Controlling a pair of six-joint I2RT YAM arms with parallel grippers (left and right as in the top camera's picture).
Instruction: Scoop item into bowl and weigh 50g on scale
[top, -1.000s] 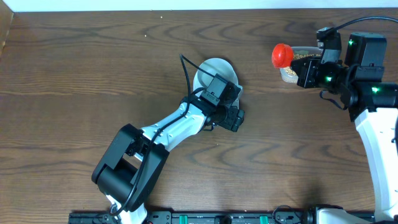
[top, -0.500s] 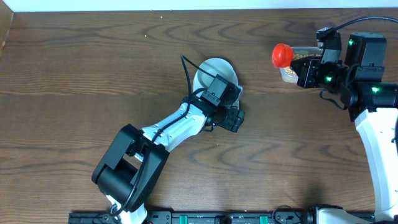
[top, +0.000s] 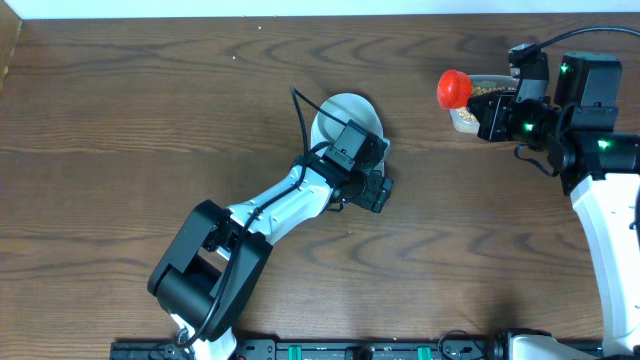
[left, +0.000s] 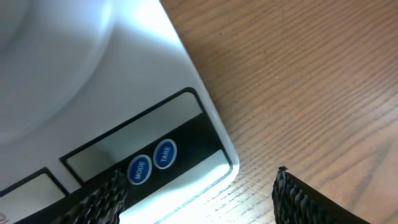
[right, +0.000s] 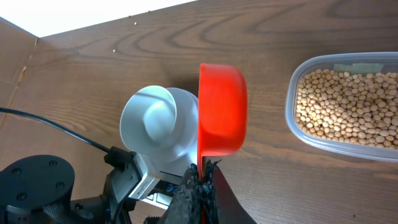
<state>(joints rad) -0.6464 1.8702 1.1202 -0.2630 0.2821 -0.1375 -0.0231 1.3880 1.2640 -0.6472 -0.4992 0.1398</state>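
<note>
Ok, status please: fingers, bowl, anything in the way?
Left fingers open over scale buttons. Right fingers shut on red scoop. Bowl empty, on scale. Nothing between scoop and bowl.

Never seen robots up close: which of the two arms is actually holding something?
The right one: the right tool is clamped on the handle of the red scoop. The left tool is open above the scale, gripping nothing.

Robot test bench in a lab, not a kitchen — plain wood-grain table (top: 120, 120), left arm (top: 270, 210) rising from the lower left, right arm (top: 612, 230) from the right edge, black mounting rail (top: 330, 351) along the bottom edge, loose cable (top: 299, 120) mid-frame, white wall strip (top: 300, 7) on top. Only kitchen props: scale (left: 124, 74), bowl, scoop, beans (right: 348, 106).
</note>
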